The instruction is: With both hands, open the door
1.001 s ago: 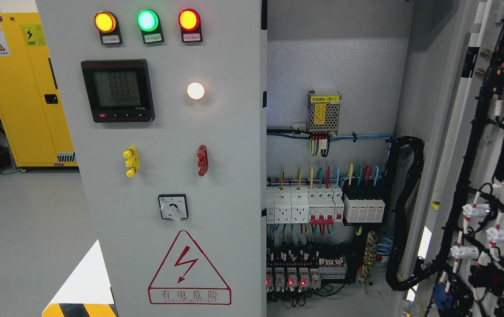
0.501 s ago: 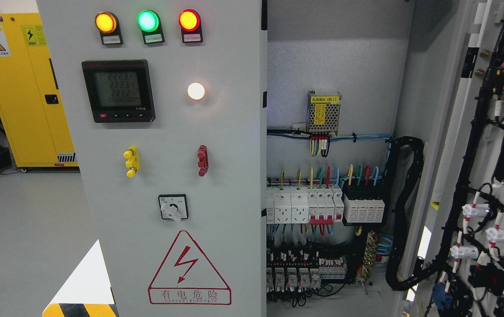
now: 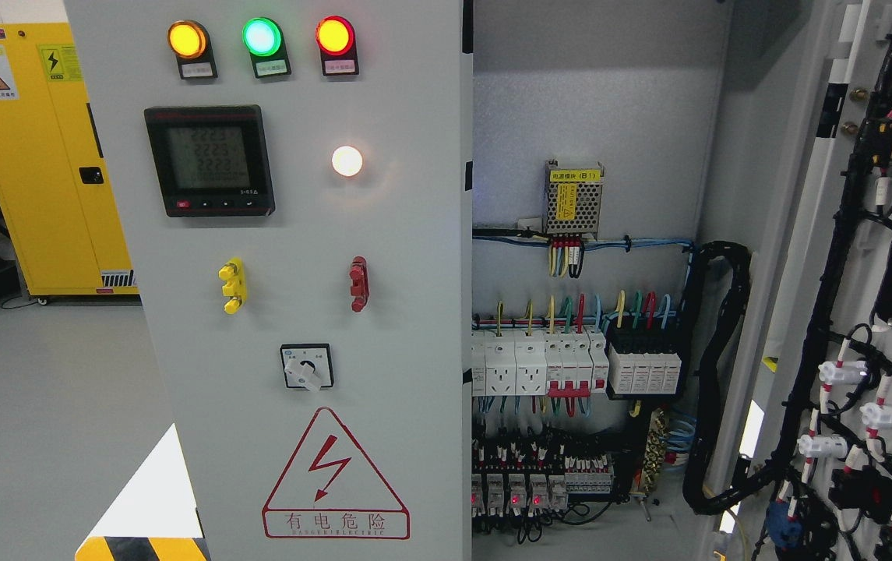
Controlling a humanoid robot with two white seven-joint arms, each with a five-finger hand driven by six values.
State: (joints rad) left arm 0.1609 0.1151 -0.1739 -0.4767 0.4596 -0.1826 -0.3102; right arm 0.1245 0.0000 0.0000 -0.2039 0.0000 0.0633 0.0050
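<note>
A grey electrical cabinet fills the head view. Its left door stands shut and carries three lit lamps, a digital meter, a white lamp, yellow and red handles, a rotary switch and a red warning triangle. The right door is swung wide open at the picture's right, showing its inner side with black cable bundles and white connectors. Between them the cabinet's inside is exposed, with a power supply, breakers and relays. Neither hand nor arm shows anywhere.
A yellow safety cabinet stands at the far left on the grey floor. A black-and-yellow striped edge sits at the lower left. A thick black cable loom hangs along the cabinet's right inner wall.
Nothing in view has moved; only the small red relay lights at the cabinet's bottom blink off and on.
</note>
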